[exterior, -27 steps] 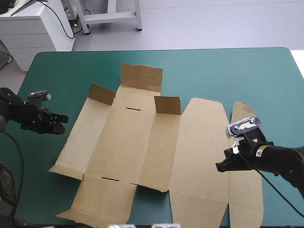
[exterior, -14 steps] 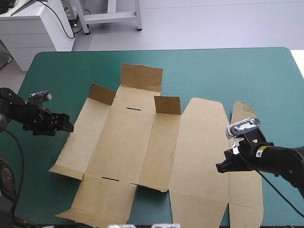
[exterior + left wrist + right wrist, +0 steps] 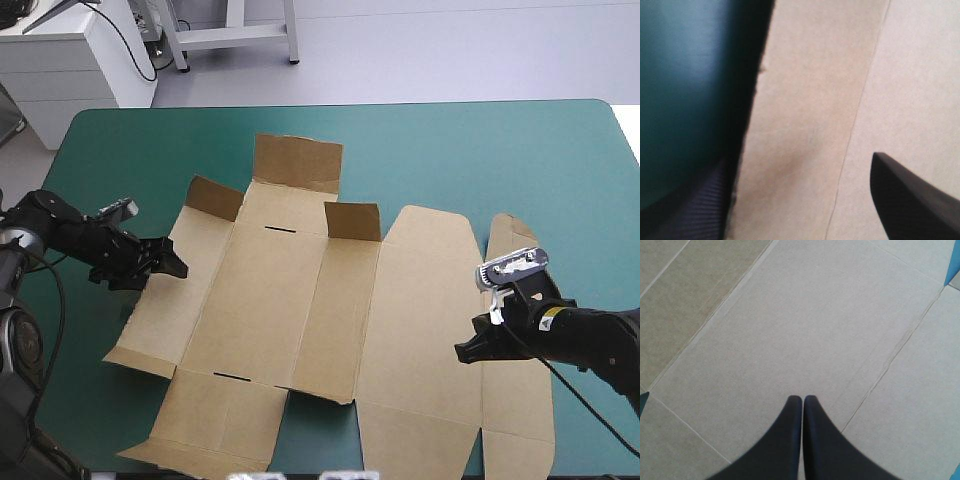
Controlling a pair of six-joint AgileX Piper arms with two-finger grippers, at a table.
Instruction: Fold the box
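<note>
Straddling the left edge of the flat, creased brown cardboard box sheet [image 3: 270, 300], lying mid-table on teal-green cover [image 3: 450, 150], with black-finned left gripper [image 3: 179, 268] spread open; hovering the clenched right gripper [image 3: 461, 352] over its right panel.

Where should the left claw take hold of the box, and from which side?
The free outer edge of the box's left panel, from the table's left side. That panel lies flat, its edge bare beside the teal-green cover, and a crease runs parallel farther in, so it likely hinges upward there. The left claw stands open at this edge.
</note>
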